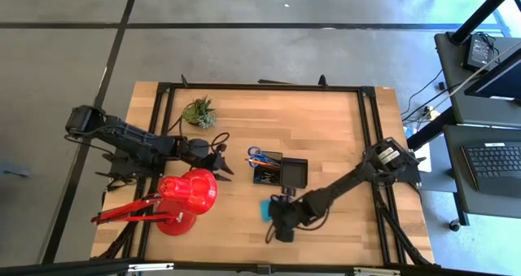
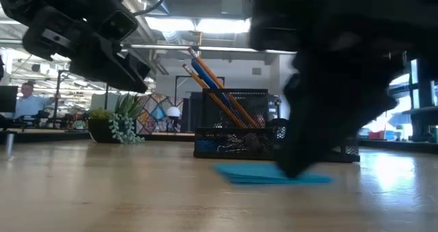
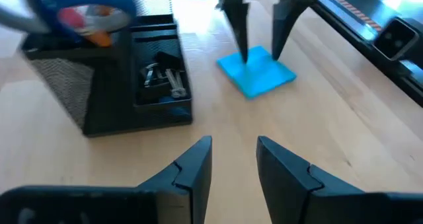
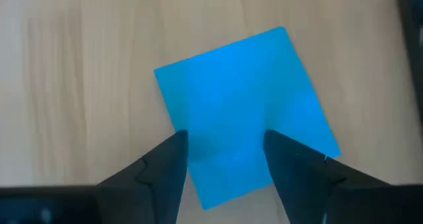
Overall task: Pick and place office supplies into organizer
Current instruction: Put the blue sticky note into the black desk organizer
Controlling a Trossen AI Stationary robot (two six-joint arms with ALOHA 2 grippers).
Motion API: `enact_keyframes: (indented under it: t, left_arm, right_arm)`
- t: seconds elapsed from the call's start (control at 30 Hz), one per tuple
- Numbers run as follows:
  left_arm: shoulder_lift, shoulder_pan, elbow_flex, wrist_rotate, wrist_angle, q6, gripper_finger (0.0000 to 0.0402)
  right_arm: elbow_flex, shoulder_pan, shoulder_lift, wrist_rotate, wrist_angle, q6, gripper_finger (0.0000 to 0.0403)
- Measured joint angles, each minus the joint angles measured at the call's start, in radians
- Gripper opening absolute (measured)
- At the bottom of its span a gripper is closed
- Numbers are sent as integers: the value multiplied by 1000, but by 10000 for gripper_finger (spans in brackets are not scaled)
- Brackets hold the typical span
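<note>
The cyan square note pad (image 4: pixel 244 98) lies flat on the wooden table, just in front of the black mesh organizer (image 1: pixel 291 174). My right gripper (image 4: pixel 225 151) stands open over the pad, pointing steeply down, one fingertip on each side of its near half. The organizer holds blue-handled scissors (image 3: pixel 86 12) and orange pencils (image 2: pixel 219 92) standing in its tall cup, and binder clips (image 3: pixel 165 78) in its low tray. My left gripper (image 3: pixel 234 164) hovers open left of the organizer, holding nothing. My right gripper has its two fingertips (image 3: pixel 244 52) down at the top face of the note pad (image 3: pixel 261 75), coming from above at a slant. I cannot tell whether they touch it. The pad lies flat on the table.
A big red desk lamp (image 1: pixel 183 199) stands at the near left, close under my left arm. A small green potted plant (image 1: pixel 199 111) sits at the far left. Bare wood lies to the right of the organizer and along the near edge.
</note>
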Motion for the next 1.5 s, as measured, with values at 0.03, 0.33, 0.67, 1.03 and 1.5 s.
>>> enact_keyframes:
  t: [0.03, 0.33, 0.67, 1.03, 1.5]
  left_arm:
    - [0, -11, 0, -2, 0, 7, 113]
    - [13, -129, 0, -136, 0, 1, 113]
    - [168, -219, 0, -201, 158, -41, 113]
    - [406, -239, 0, -197, 438, -75, 103]
    - [617, -227, 118, -208, 459, -97, 53]
  right_arm:
    - [1, -13, 8, 1, 33, -22, 204]
    - [-2, -91, 70, -11, 299, -160, 204]
    - [-4, -114, 80, -17, 376, -209, 204]
    - [-4, -146, 80, -12, 399, -231, 204]
    - [-4, -148, 79, -12, 417, -227, 204]
